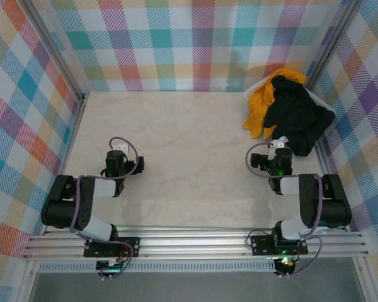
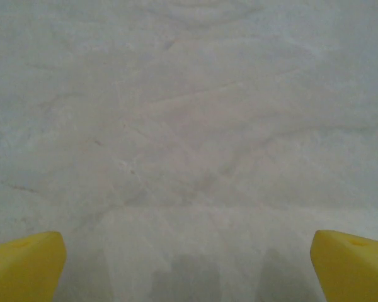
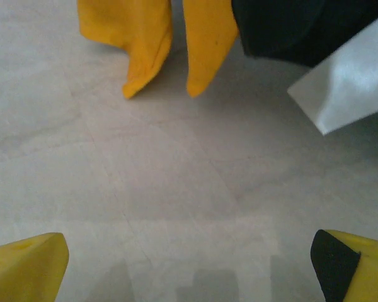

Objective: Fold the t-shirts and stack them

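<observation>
A crumpled black t-shirt [image 1: 299, 116] lies heaped at the back right of the table, over an orange-yellow t-shirt [image 1: 264, 100] whose ends hang toward the left. The right wrist view shows two orange-yellow cloth ends [image 3: 148, 38] at the top, the black cloth [image 3: 290, 28] at the upper right and a white tag [image 3: 349, 85]. My right gripper [image 1: 278, 150] sits just in front of the heap, open, its yellow fingertips [image 3: 25, 264] wide apart over bare table. My left gripper [image 1: 116, 156] rests at the left, open, with nothing between its yellow fingertips [image 2: 22, 264].
The pale marble-look table [image 1: 189, 163] is walled by checked panels on three sides. A white basket edge [image 1: 318, 100] shows under the heap by the right wall. A metal rail [image 1: 195, 242] runs along the near edge.
</observation>
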`<control>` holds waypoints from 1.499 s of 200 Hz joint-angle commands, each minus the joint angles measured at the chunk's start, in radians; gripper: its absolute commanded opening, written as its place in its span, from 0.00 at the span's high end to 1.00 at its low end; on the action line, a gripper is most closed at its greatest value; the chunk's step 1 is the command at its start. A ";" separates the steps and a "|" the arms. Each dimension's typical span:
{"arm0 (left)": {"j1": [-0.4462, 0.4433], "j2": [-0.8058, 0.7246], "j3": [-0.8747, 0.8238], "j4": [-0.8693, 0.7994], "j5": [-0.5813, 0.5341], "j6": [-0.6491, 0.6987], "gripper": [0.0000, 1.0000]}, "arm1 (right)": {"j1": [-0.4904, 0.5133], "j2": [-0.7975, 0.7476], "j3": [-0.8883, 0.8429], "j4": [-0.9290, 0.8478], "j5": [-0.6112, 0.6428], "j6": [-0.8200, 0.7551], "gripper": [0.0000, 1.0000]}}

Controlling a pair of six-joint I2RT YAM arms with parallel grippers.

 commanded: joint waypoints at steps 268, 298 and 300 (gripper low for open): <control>-0.057 -0.548 0.193 -0.406 -0.223 -0.226 0.00 | 0.286 -0.627 0.262 -0.472 0.267 0.054 0.00; -0.076 -0.630 0.489 -0.746 -0.291 -0.348 0.00 | 0.296 -0.687 0.638 -0.918 0.246 0.251 0.00; -0.075 -0.625 0.513 -0.771 -0.282 -0.360 0.00 | 0.296 -0.684 0.660 -0.934 0.243 0.263 0.00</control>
